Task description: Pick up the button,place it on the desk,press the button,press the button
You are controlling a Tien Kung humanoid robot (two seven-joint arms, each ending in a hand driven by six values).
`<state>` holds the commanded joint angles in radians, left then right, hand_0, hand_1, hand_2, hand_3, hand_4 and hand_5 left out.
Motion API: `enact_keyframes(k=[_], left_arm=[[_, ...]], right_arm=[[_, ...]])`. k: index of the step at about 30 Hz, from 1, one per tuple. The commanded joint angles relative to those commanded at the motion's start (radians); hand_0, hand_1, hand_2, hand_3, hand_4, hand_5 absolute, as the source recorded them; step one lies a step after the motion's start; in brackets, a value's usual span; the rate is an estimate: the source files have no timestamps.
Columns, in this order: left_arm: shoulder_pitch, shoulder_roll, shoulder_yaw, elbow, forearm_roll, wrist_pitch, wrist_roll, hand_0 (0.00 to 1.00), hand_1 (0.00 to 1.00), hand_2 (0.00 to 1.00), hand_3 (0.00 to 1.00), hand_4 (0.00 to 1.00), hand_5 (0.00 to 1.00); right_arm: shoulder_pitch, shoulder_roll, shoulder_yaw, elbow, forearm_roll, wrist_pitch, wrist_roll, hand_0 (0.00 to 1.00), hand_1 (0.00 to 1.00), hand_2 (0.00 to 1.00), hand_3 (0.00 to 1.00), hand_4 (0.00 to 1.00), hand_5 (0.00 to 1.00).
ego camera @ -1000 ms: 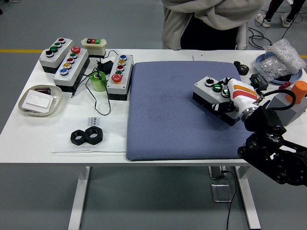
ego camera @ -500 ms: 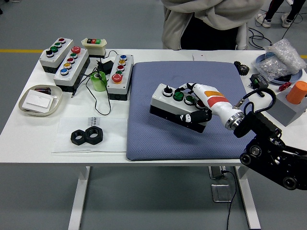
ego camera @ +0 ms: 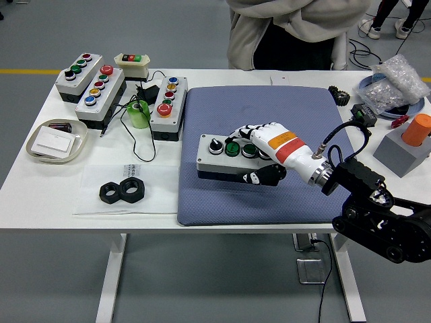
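Observation:
A grey button box (ego camera: 222, 159) with a black base and a black knob plus green buttons on top sits over the left part of the blue mat (ego camera: 269, 101). My right hand (ego camera: 262, 156) is shut on its right end, fingers over the top and the thumb on its front side. The box looks level, held clear above the mat. My left arm is out of view.
Three more button boxes (ego camera: 168, 104) and a small switch unit (ego camera: 132, 64) stand at the back left, with a green tape roll (ego camera: 139, 114), a dish (ego camera: 57, 141) and black nuts (ego camera: 122, 192). An orange cylinder (ego camera: 419, 129) on a grey block stands right. A person (ego camera: 289, 30) stands behind the table.
My right hand carried the button box leftward across the mat, from the right edge to left of centre, and levelled it out.

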<state>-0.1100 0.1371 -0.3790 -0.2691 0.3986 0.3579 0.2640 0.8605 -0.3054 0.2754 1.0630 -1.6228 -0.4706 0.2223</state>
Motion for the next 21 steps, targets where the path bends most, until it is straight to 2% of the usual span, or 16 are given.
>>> enact_keyframes(k=[4,5,10,11,13,16,17,21], left_arm=[[0.003,-0.001,-0.004,0.000,0.007,0.000,0.002,0.744,0.779,0.851,0.764,0.538,0.998],[0.003,-0.001,-0.006,0.000,0.009,0.000,0.003,0.743,0.779,0.850,0.764,0.539,0.998],[0.006,-0.001,-0.009,0.000,0.016,-0.001,0.004,0.743,0.779,0.850,0.764,0.539,0.998],[0.006,0.000,-0.009,0.000,0.016,-0.001,0.004,0.743,0.780,0.850,0.764,0.537,0.998],[0.006,0.000,-0.008,0.000,0.015,-0.001,0.003,0.743,0.780,0.850,0.764,0.537,0.998],[0.005,0.001,-0.003,0.000,0.009,0.000,0.000,0.743,0.780,0.850,0.764,0.537,0.998],[0.004,0.001,-0.002,0.000,0.006,0.000,-0.002,0.743,0.780,0.850,0.764,0.537,0.998],[0.002,0.001,0.004,0.000,-0.004,0.003,-0.006,0.743,0.780,0.850,0.764,0.537,0.998]], right_arm=[[0.008,0.010,-0.027,-0.034,0.026,-0.002,0.020,0.290,0.314,0.407,0.593,0.732,0.105],[0.009,0.012,-0.034,-0.041,0.030,-0.002,0.029,0.359,0.369,0.441,0.610,0.718,0.091],[0.014,0.009,-0.058,-0.057,0.043,-0.001,0.067,0.359,0.369,0.441,0.610,0.718,0.091],[0.015,0.007,-0.060,-0.058,0.045,-0.003,0.073,0.383,0.408,0.481,0.652,0.720,0.076],[0.017,0.006,-0.062,-0.061,0.046,-0.006,0.082,0.383,0.408,0.481,0.652,0.720,0.076],[0.021,0.006,-0.056,-0.070,0.038,0.009,0.089,0.383,0.408,0.481,0.652,0.720,0.076],[0.022,0.005,-0.054,-0.073,0.029,0.019,0.089,0.462,0.473,0.533,0.766,0.735,0.065],[0.025,0.003,-0.047,-0.085,-0.010,0.045,0.075,0.462,0.473,0.533,0.766,0.735,0.065]])
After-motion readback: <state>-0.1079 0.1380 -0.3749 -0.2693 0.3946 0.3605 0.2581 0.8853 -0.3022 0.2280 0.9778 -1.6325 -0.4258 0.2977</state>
